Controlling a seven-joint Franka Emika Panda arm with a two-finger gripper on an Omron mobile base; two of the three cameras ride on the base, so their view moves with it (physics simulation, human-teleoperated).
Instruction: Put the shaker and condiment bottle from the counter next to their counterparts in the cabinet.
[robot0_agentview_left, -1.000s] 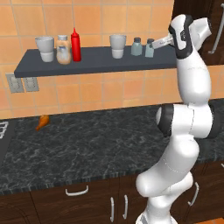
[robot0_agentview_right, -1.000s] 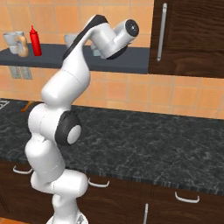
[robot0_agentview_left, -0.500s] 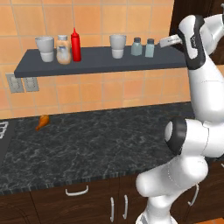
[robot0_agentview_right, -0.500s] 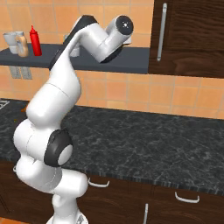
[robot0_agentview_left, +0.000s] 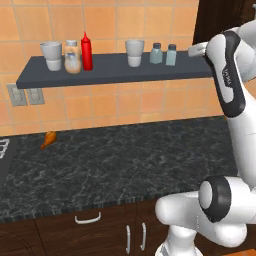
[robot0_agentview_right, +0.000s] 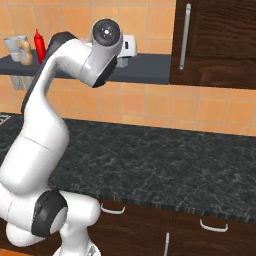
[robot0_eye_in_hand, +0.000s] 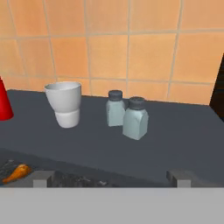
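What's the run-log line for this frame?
gripper: open, empty | shakers: side by side on cabinet | condiment bottle: beside jar

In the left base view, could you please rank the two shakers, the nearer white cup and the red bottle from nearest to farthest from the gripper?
1. Right shaker, at the shelf's right end, next to the gripper.
2. Left shaker, just left of it.
3. White cup, mid-shelf.
4. Red bottle, far left, beside the orange-tinted jar.
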